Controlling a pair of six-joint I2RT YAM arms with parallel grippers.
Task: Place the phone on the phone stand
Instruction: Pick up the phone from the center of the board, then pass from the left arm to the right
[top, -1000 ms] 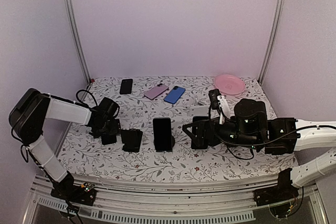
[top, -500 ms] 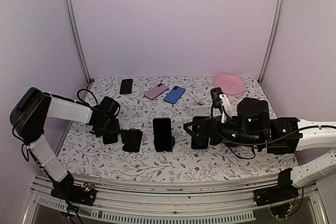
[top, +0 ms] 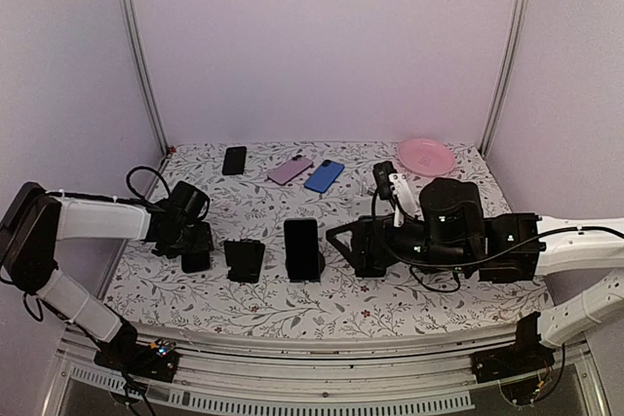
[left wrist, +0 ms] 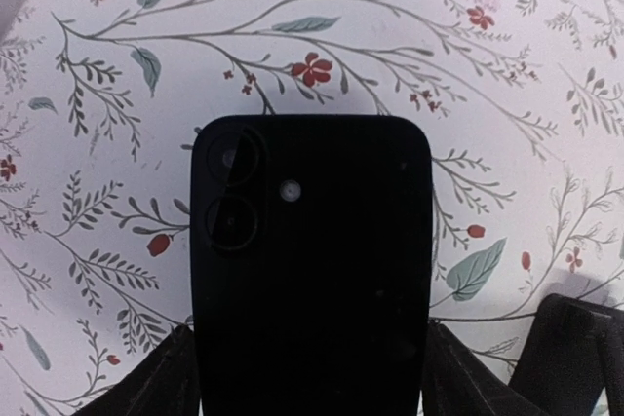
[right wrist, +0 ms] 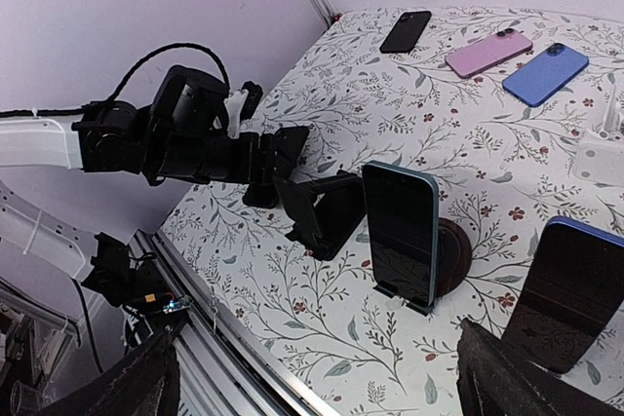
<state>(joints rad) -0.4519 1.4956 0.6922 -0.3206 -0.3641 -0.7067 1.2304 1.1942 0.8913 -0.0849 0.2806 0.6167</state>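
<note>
**Left wrist view.** A black phone (left wrist: 310, 270) is seen from the back, with its two lenses at 10 o'clock of its face. The left claw (left wrist: 310, 382) is clamped on it, and the fingers (left wrist: 156, 382) are pressed against its long edges at 7 and 5 o'clock. The flower-patterned bench (left wrist: 468, 56) is seen beyond the phone. Whether the phone is lifted clear of the bench cannot be told.

**Top external view.** The left claw and its phone are found at 9 o'clock of the bench. An empty phone stand (top: 244, 260) is noted just beside them at their 3 o'clock, apart from the phone. A standing phone (top: 302, 248) is propped upright at 3 o'clock of that stand. The right claw (top: 353, 244) is held high at 3 o'clock of the standing phone, with its jaws spread wide. Along the far edge a flat black phone (top: 234, 160), a pink phone (top: 290, 170) and a blue phone (top: 323, 175) are laid flat. A pink plate (top: 426, 156) is recorded at 2 o'clock.

**Right wrist view.** The right claw's jaws are seen far apart at 7 and 5 o'clock, and nothing is gripped between them. A blue-edged phone (right wrist: 575, 294) is seen upright at 4 o'clock. The empty stand is at centre, and the left claw is at its 10 o'clock.
</note>
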